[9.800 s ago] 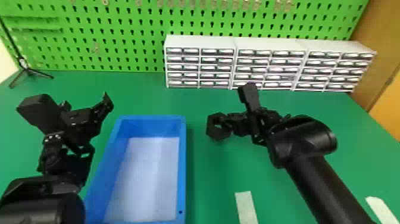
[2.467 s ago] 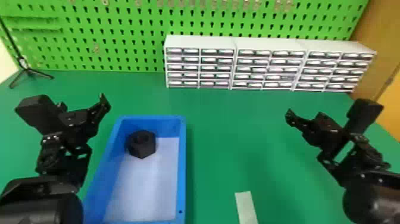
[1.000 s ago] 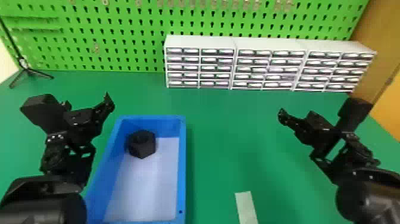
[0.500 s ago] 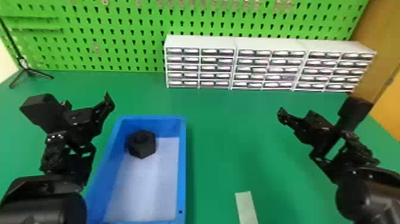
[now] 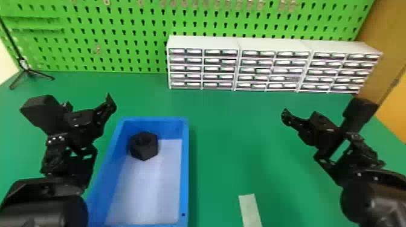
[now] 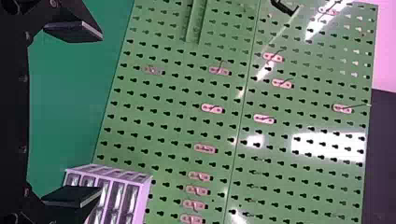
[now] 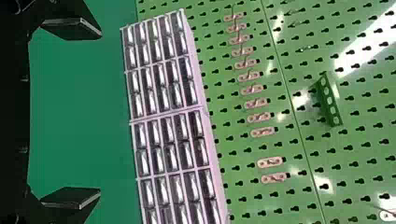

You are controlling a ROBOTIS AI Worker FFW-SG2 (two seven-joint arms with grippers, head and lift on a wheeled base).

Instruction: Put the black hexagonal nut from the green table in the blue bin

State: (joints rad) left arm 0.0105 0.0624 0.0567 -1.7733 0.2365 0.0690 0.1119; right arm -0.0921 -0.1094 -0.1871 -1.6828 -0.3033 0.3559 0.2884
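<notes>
Green pegboard spans the top of the head view, with white drawers before it towards the upper right, and the table spreads below in a darker green. On that table, left of centre and running down to the bottom edge, sits the bin, blue-walled with a pale floor. The black nut lies inside it, in its upper left corner, hole facing up, close against the walls; whether it touches them I cannot tell. The left gripper stands open with nothing between its fingers, and in the head view it is on the left side, just beside the bin. The right gripper is open too and holds nothing; the head view has it at the right, well apart from the bin. Judged from this, the placing is done: the nut is within the walls and neither gripper has hold of it. Nothing more seems called for beyond keeping both arms away from the rim, since a knock there could shift the bin.
</notes>
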